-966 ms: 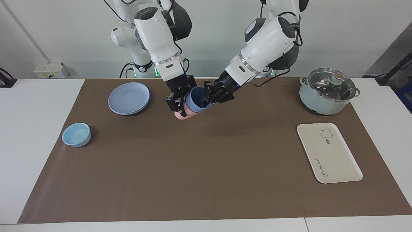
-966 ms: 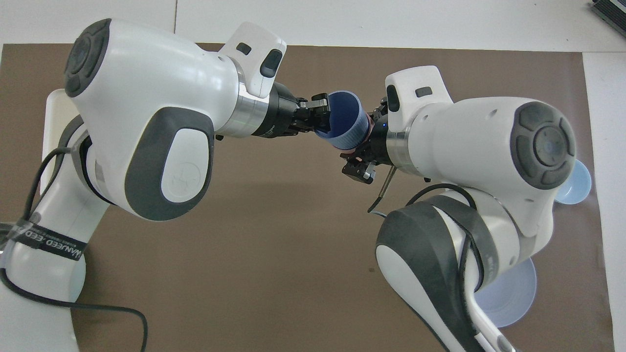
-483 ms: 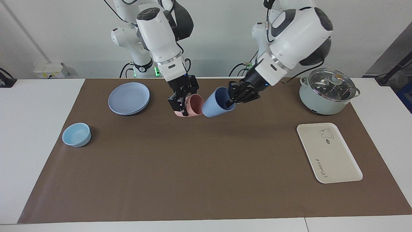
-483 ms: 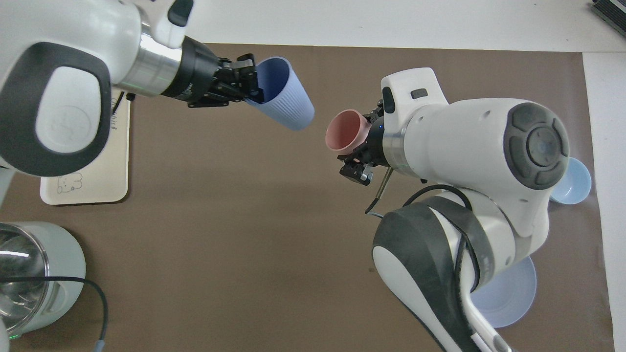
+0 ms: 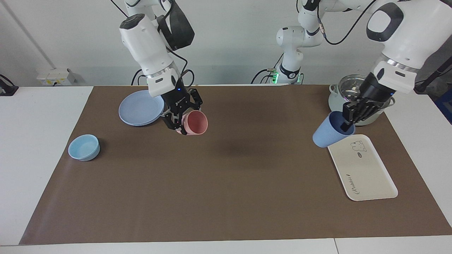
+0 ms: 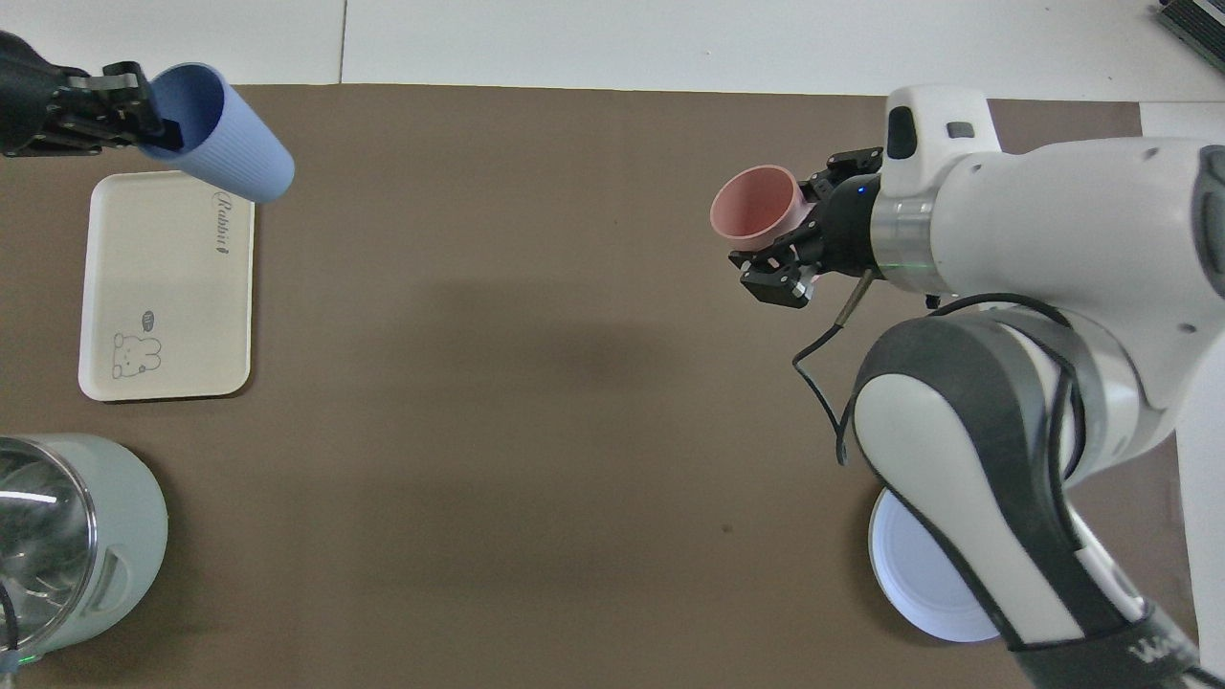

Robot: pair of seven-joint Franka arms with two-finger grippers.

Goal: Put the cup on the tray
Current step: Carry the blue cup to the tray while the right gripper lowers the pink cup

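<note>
Left gripper (image 5: 348, 118) pinching rim of cup (image 5: 326, 133), tilted, base hanging over tray (image 5: 367, 176) edge; right gripper (image 5: 178, 120) gripping pink cup (image 5: 196, 122), moving away.

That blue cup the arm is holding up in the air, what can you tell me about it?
The cup is a small periwinkle-blue tumbler, apparently plastic, tapered, faintly ribbed, with no handle and a darker inside. The left gripper is shut on its rim, one finger inside. It hangs tilted in the air, base pointing down toward the right arm's end, mouth up, over the edge of the tray. Nothing but the gripper touches it.
</note>
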